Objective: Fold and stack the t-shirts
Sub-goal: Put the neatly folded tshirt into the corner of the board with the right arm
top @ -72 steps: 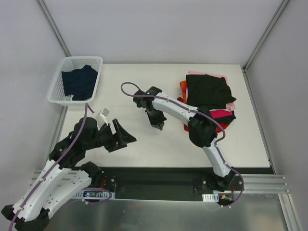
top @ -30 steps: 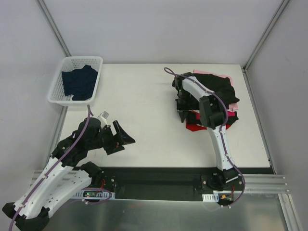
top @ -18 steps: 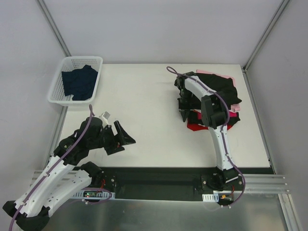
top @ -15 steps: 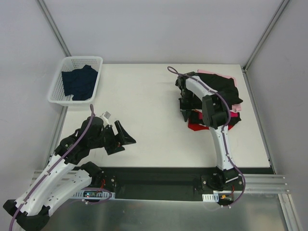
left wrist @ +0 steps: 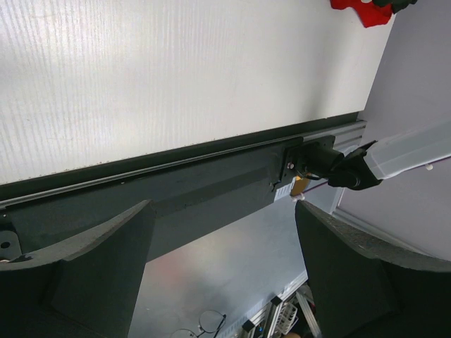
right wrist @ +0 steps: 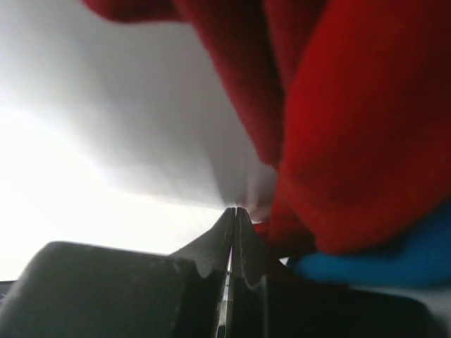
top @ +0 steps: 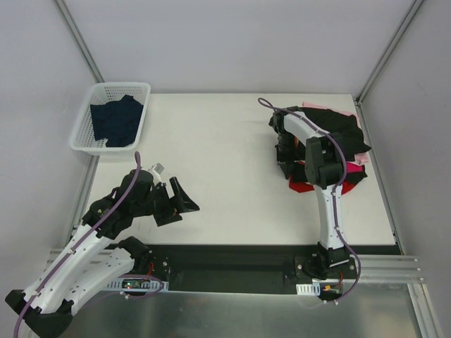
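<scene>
a white worktop (top: pixel 211 141) between plain grey walls (top: pixel 232 42), with slanted metal posts (top: pixel 76 41) at the far corners. a white mesh basket (top: pixel 120 86) sits at the far left corner, partly over the edge. along the near edge run a black plate (top: pixel 232 260) and a silver rail (top: pixel 384 266).

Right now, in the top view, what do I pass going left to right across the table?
White basket with the dark navy t-shirt inside → left gripper, open → stack of t-shirts, black one on top.
</scene>
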`<control>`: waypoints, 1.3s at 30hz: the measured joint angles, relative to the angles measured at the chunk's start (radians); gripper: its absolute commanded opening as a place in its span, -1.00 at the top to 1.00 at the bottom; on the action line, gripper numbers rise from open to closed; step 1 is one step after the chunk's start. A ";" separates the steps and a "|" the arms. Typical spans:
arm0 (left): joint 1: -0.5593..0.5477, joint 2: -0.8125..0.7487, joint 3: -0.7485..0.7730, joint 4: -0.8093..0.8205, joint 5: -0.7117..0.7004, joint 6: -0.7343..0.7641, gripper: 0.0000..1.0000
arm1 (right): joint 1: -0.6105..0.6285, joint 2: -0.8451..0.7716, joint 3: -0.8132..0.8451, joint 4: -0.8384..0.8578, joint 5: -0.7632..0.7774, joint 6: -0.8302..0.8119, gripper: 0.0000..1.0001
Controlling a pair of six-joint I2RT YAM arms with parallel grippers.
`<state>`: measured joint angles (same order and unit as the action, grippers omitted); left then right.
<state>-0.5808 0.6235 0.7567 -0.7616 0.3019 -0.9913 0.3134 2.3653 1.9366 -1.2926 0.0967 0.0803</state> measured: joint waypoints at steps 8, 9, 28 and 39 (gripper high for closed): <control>0.000 0.012 0.000 0.000 0.000 0.013 -0.63 | -0.067 -0.060 -0.110 0.006 0.061 -0.014 0.99; 0.000 0.014 0.000 0.000 0.000 0.013 -0.62 | -0.070 -0.069 -0.124 0.007 0.066 -0.014 0.98; 0.000 0.014 0.000 0.000 0.001 0.014 -0.63 | -0.102 -0.090 -0.125 -0.004 0.079 -0.019 0.98; 0.000 0.016 0.000 0.000 0.001 0.014 -0.63 | -0.150 -0.074 -0.075 -0.003 0.079 -0.022 0.98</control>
<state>-0.5808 0.6395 0.7563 -0.7616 0.3027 -0.9771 0.1635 2.2917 1.8618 -1.2953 0.1761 0.0586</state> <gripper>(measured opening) 0.814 0.012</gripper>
